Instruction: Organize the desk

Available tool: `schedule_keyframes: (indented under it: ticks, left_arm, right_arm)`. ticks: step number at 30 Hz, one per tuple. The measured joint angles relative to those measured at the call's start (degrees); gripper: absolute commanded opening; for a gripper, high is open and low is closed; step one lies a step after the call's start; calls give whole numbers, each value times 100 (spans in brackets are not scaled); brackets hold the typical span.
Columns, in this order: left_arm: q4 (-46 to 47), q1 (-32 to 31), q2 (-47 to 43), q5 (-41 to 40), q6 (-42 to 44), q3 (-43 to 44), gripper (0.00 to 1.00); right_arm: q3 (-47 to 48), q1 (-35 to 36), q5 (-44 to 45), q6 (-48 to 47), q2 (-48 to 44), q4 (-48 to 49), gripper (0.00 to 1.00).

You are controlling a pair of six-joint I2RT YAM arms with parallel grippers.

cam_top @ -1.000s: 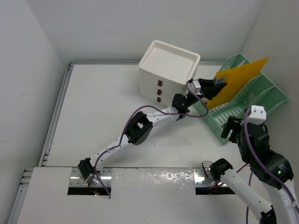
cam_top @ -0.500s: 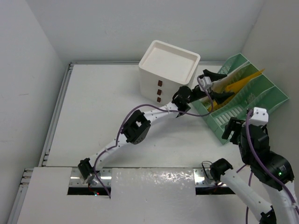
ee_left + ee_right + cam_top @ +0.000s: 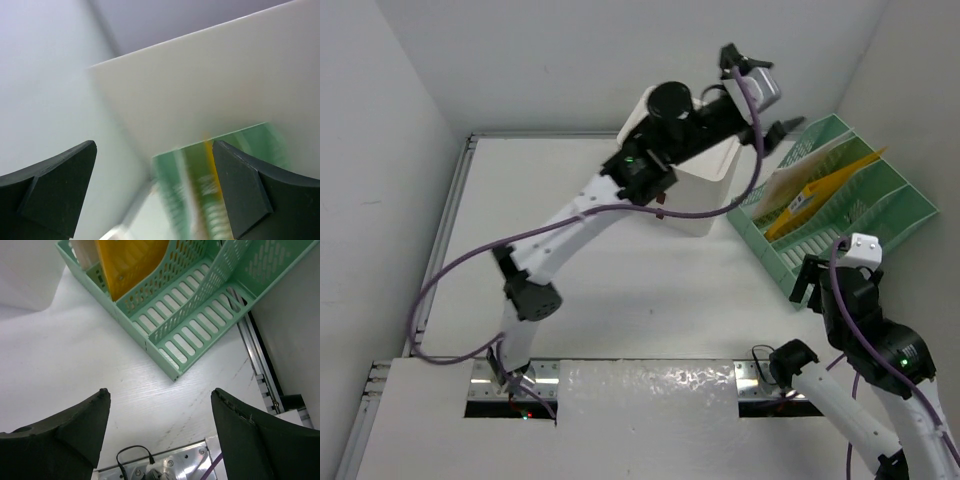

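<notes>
The left gripper (image 3: 775, 130) hangs above the green file rack (image 3: 910, 215), jaws wide apart, empty. The right gripper (image 3: 160, 392) hovers just before the rack, jaws apart. The desk (image 3: 540, 220) lies beneath both.

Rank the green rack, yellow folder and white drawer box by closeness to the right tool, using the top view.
1. Green rack, just ahead of the right tool.
2. Yellow folder, leaning in a farther slot.
3. White drawer box, beyond, left of the rack.
</notes>
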Motion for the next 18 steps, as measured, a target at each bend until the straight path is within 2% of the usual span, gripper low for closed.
schedule_keyframes:
  ticks: [2, 5, 7, 8, 12, 13, 16, 18]
  left_arm:
    - [-638, 9, -811, -682, 474, -459, 100]
    - [-1488, 210, -2216, -1814, 1001, -1768, 100]
    - [-1751, 529, -2730, -2000, 1001, -2361, 100]
    - [-2000, 820, -3073, -2046, 970, -2839, 99]
    - [-2376, 2922, -4409, -1996, 765, -5445, 100]
    - [-2590, 3366, -4542, -1969, 723, -5851, 100]
    - [-2852, 4374, -4789, -1508, 629, -7075, 100]
    - [-2887, 4798, -4896, -1209, 544, -7816, 100]
  right_arm:
    - [-122, 0, -61, 2, 28, 9, 81]
    - [-313, 0, -214, 2, 76, 116, 85]
    - [-461, 0, -341, 2, 142, 232, 86]
    - [-570, 0, -420, 4, 186, 337, 87]
    - [-1401, 0, -953, -22, 319, 1029, 91]
    - [-1639, 0, -1091, -26, 319, 1193, 93]
    - [-2271, 0, -1464, -22, 269, 1700, 96]
    - [-2640, 0, -1674, -26, 223, 2033, 99]
